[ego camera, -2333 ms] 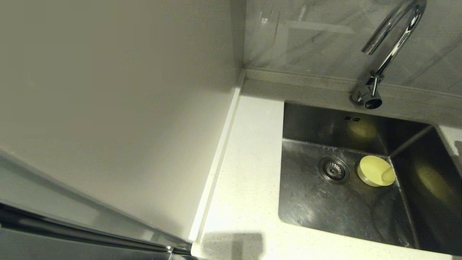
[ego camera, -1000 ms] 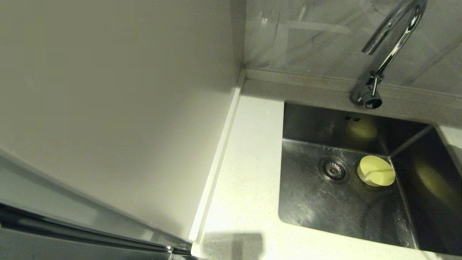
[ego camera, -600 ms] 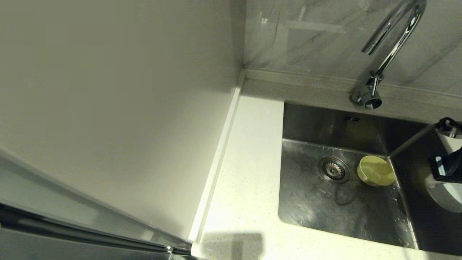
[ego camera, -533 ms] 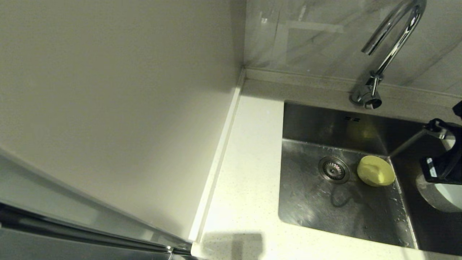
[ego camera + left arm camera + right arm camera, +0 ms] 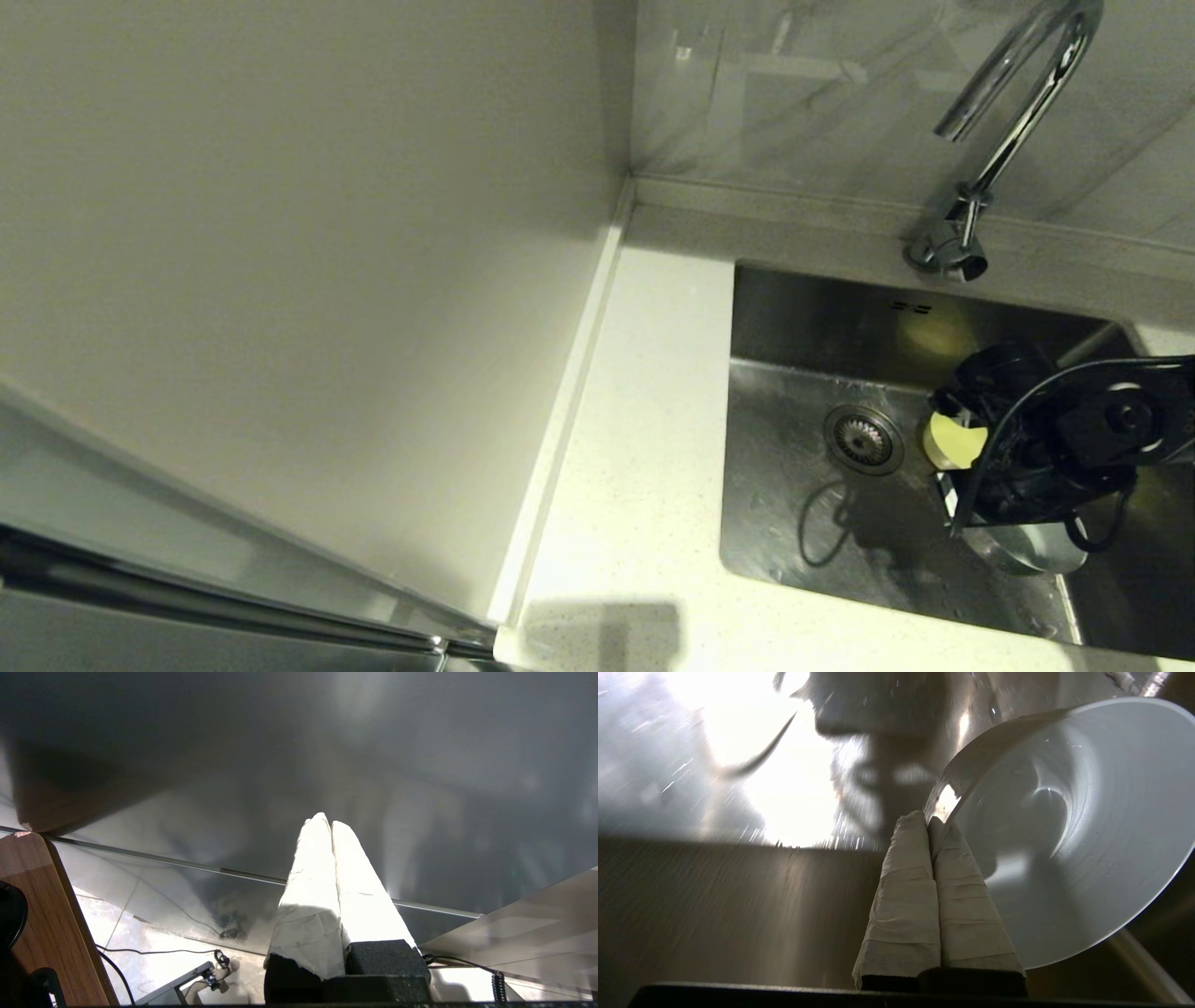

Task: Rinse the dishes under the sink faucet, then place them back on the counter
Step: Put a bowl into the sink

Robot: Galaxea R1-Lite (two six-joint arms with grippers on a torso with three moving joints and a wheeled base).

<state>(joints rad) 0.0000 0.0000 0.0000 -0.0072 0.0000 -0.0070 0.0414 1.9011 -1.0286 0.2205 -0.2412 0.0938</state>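
So a second ago the sink point(image 5: 803, 523) only had the yellow bowl point(image 5: 950, 441) sitting in it just right of the drain strainer point(image 5: 864, 439), with no arm to be seen, and now the right gripper point(image 5: 930, 823) has been swung in from the right and is still moving down over the far-right part of the basin, partly covering that yellow bowl in the head view. A white bowl point(image 5: 1069, 830) has been brought along with it: its rim is pinched between the taped fingers, which are closed down to almost no gap, and the bowl is tilted so the inside faces sideways, hanging low over the steel floor. In the head view only its lower edge point(image 5: 1027, 553) can be made out under the wrist. That probably means the second dish is being carried in for rinsing, though no water can be seen coming out of the faucet point(image 5: 1004, 112), so the actual rinse looks not yet started. Counted up: two bowls are visible (one yellow, one white), one faucet, one strainer, and nothing is on the visible stretch of counter point(image 5: 644, 439) left of the sink. The left gripper point(image 5: 331, 823) is parked off away from the sink, fingers pressed together on nothing.
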